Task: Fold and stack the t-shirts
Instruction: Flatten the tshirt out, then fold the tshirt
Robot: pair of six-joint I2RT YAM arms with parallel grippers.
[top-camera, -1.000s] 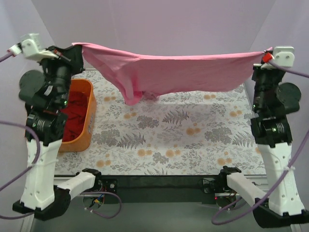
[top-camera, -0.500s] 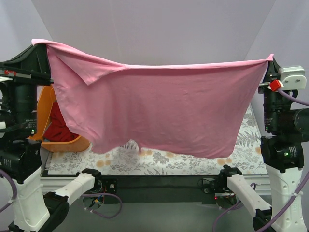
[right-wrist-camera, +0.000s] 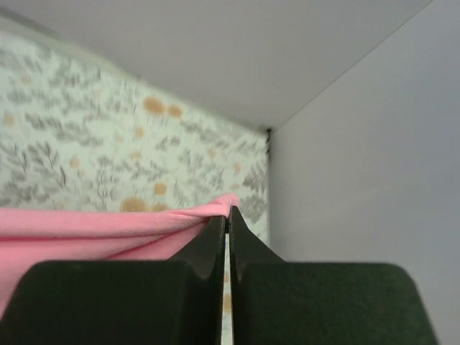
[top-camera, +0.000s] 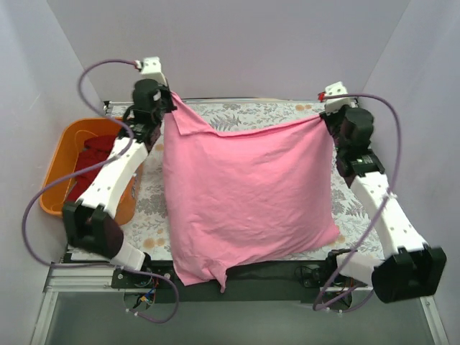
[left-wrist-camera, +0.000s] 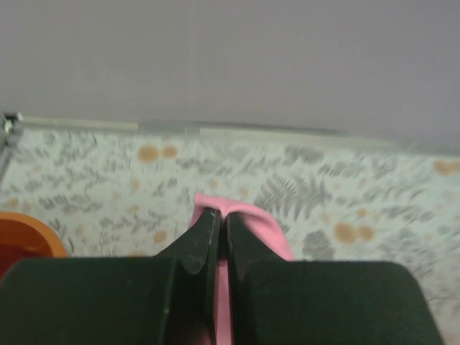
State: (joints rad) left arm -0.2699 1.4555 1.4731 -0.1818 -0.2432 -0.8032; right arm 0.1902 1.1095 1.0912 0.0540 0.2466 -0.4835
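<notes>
The pink t-shirt (top-camera: 248,194) is spread wide over the bench (top-camera: 244,109). The left pincer (top-camera: 169,99) is clamped on one far corner. The right pincer (top-camera: 323,119) is clamped on the other far corner. The cloth sags a bit between them. The near end of the shirt hangs over the near edge of the bench. The dark red t-shirts (top-camera: 93,151) sit in the orange basket (top-camera: 54,180) on the left.

I think this is the laying-flat step, before any fold. Next, both pincers should go down together, set the corners on the bench with the cloth smooth, and then let go.
</notes>
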